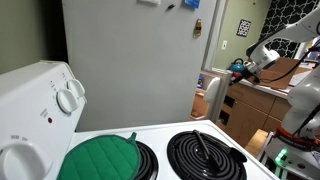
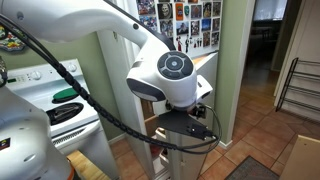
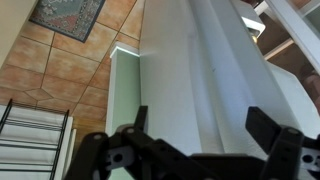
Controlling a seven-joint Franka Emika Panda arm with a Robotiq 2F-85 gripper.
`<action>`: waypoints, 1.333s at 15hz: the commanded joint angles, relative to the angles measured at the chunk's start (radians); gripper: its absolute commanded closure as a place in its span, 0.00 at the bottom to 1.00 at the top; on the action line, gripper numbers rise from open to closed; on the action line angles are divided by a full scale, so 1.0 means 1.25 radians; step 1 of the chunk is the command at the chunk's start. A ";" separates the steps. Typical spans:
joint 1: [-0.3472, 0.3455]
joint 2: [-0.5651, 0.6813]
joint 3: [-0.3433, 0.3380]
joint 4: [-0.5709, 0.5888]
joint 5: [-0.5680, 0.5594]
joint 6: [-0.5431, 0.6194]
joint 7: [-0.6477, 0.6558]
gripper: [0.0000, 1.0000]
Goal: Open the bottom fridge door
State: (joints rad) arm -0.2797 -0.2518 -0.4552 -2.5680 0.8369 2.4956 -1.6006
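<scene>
In front of my gripper (image 3: 200, 122): the bottom fridge door (image 3: 190, 70) — its white edge runs upright, between my jaws.
Gripper state: spread wide, holding nothing.
Contact: I cannot tell.
Wrist view only: jaws on both sides of the edge.
Exterior view: the gripper shows below my arm (image 2: 165, 75) there.

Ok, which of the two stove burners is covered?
The coil burner nearest the white knob panel: a green pot holder lies over it. The other coil burner has a black utensil lying across it.
</scene>
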 commanded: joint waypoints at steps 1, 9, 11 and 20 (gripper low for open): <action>-0.004 0.001 0.005 0.002 -0.002 -0.003 0.001 0.00; -0.033 0.044 -0.053 0.068 -0.061 -0.096 -0.185 0.00; -0.048 0.046 -0.063 0.080 -0.103 -0.146 -0.224 0.00; -0.128 0.000 -0.106 0.082 -0.247 -0.185 -0.210 0.00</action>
State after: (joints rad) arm -0.4101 -0.2152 -0.5492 -2.4609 0.5608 2.2903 -1.8592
